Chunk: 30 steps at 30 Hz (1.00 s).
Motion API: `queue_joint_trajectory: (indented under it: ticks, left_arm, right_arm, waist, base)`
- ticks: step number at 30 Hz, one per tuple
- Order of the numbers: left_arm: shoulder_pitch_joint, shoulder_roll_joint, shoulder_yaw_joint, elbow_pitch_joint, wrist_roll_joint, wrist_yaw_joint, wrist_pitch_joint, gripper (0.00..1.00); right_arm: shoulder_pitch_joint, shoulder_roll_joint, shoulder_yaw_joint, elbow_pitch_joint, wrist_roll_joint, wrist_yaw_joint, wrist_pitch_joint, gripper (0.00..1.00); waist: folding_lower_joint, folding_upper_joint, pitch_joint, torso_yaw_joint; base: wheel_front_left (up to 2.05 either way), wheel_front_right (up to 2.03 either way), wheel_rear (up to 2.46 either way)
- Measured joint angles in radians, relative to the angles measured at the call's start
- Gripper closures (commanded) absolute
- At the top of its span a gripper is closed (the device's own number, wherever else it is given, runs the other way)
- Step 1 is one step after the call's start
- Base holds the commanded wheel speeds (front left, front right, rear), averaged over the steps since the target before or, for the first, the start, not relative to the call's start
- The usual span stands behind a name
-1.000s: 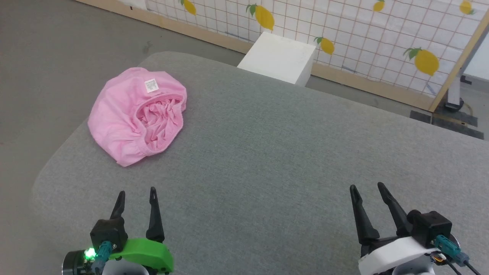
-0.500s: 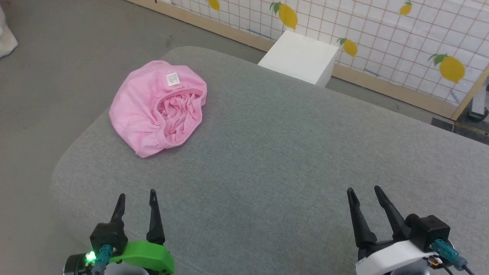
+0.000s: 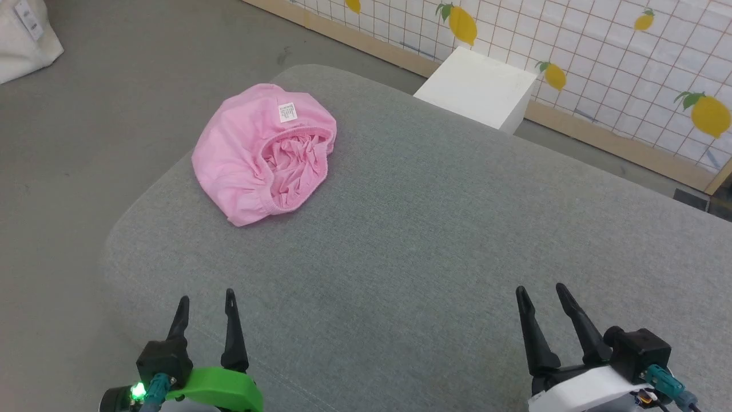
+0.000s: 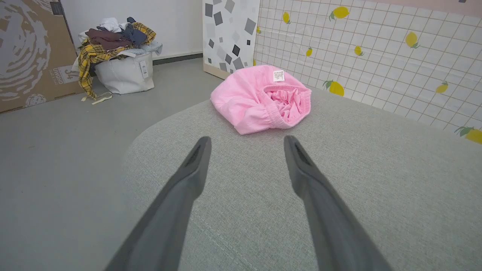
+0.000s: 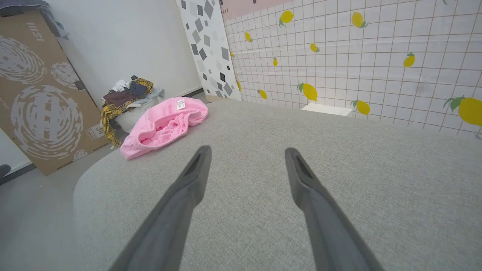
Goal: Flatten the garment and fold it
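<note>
Left gripper [image 3: 206,295]: jaws spread wide, nothing between them; over the near-left part of the grey padded surface [image 3: 429,229], close to its rounded left edge.
Right gripper [image 3: 540,288]: jaws spread wide, nothing held; over the near-right part, well apart from its partner.
Open room: plain grey fabric ahead of and between both.
Garment [image 3: 251,154]: pink, bunched, gathered waistband opening upward, white label [image 3: 287,112] on top; at the far-left corner, ahead of the left fingers, touching neither.
Beyond the edges: floor [image 3: 114,86] at left; white box [image 3: 480,86] and lemon-print panel [image 3: 629,46] at the far side.
</note>
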Motion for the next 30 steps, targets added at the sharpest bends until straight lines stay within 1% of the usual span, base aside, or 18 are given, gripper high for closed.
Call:
queue_joint_trajectory:
  ticks: [12, 15, 17, 20, 24, 25, 26, 27, 28, 30]
  left_arm:
    - [0.0, 0.004, -0.008, 0.016, -0.008, -0.002, -0.002, 0.0]
    - [-0.013, 0.022, -0.006, 0.028, -0.03, -0.022, 0.016, 0.0]
    - [-0.055, 0.038, 0.009, 0.036, -0.062, -0.043, 0.039, 0.0]
    - [-0.166, 0.061, 0.045, 0.061, -0.131, -0.083, 0.088, 0.0]
    - [-0.346, 0.099, 0.079, 0.129, -0.219, -0.132, 0.188, 0.0]
    - [-0.392, 0.111, 0.083, 0.154, -0.238, -0.143, 0.22, 0.0]
    - [-0.473, 0.13, 0.092, 0.203, -0.279, -0.161, 0.288, 0.0]
    - [-0.515, 0.139, 0.097, 0.229, -0.308, -0.17, 0.329, 0.0]
    - [-0.548, 0.143, 0.103, 0.251, -0.332, -0.174, 0.36, 0.0]
    - [-0.622, 0.162, 0.105, 0.307, -0.385, -0.185, 0.461, 0.0]
  right_arm:
    - [0.007, 0.0, 0.0, 0.002, -0.001, 0.0, 0.0, 0.0]
    - [0.007, 0.0, 0.0, 0.002, -0.002, 0.0, 0.0, 0.0]
    - [0.006, 0.0, -0.001, 0.002, -0.013, 0.0, 0.0, 0.0]
    - [0.0, 0.001, -0.008, -0.002, -0.038, 0.0, 0.001, 0.0]
    - [-0.036, 0.001, -0.031, -0.028, -0.084, 0.0, 0.031, 0.0]
    - [-0.046, 0.001, -0.038, -0.04, -0.095, 0.0, 0.041, 0.0]
    - [-0.062, 0.001, -0.051, -0.062, -0.119, 0.0, 0.059, 0.0]
    - [-0.069, 0.001, -0.059, -0.076, -0.133, 0.0, 0.071, 0.0]
    - [-0.073, 0.001, -0.066, -0.087, -0.144, 0.0, 0.078, 0.0]
    - [-0.079, 0.001, -0.082, -0.119, -0.164, 0.0, 0.101, 0.0]
  waist:
    - [0.0, 0.0, 0.004, 0.004]
    - [0.0, 0.0, 0.011, 0.004]
    - [0.0, 0.0, 0.021, 0.003]
    - [0.0, -0.0001, 0.044, -0.002]
    - [0.0, 0.0, 0.09, -0.016]
    - [0.0, 0.0, 0.104, -0.021]
    - [0.0, 0.0, 0.133, -0.032]
    - [0.0, 0.0, 0.15, -0.039]
    - [0.0, 0.0, 0.164, -0.045]
    - [0.0, 0.0, 0.201, -0.06]
  base:
    - [0.0, 0.0, 0.0]
    - [0.0, 0.0, 0.0]
    - [0.0, 0.0, 0.0]
    - [0.0, 0.0, 0.0]
    - [0.0, 0.0, 0.0]
    - [0.0, 0.0, 0.0]
    - [0.0, 0.0, 0.0]
    - [0.0, 0.0, 0.0]
    - [0.0, 0.0, 0.0]
    - [0.0, 0.0, 0.0]
